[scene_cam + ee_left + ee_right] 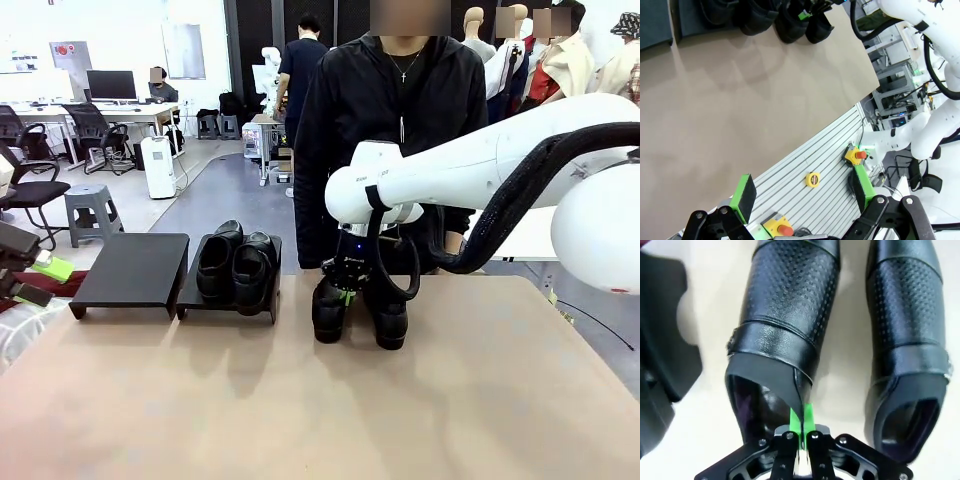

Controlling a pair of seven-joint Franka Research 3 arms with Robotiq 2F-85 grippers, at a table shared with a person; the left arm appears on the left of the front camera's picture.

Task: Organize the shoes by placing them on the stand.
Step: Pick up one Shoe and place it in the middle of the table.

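Now the right gripper [801, 426] is pinched shut on the collar of a perforated shoe [785, 315], toe pointing up-frame; the empty platform [130, 268] lies at middle left, beyond the loaded platform [228, 303].

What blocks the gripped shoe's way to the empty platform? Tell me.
The nearer platform, carrying two shoes, stands between the gripped shoe in the right gripper and the empty platform.
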